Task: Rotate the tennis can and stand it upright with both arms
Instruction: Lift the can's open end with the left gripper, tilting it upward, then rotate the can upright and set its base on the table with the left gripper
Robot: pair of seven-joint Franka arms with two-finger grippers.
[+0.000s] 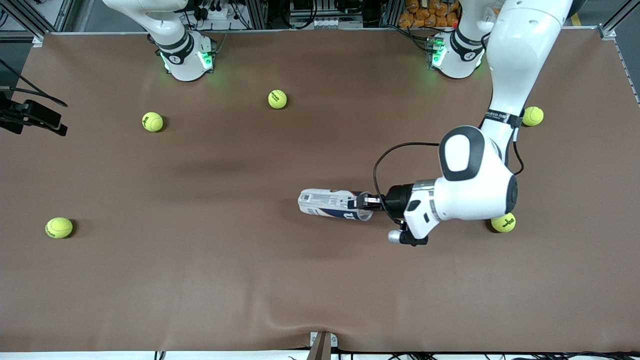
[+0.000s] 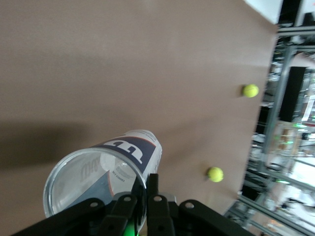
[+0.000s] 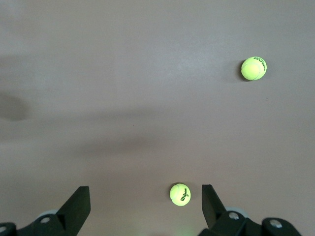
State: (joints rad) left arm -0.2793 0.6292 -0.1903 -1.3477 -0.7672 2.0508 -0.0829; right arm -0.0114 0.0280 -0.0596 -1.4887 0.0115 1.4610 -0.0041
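Left end effector pinches tennis can rim; right end effector spread, waiting

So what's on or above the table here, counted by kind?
Tennis balls: 5
Tennis can: 1, held in the air on its side, its open end gripped by the left gripper
Total: 6
The right gripper waits open over the table.
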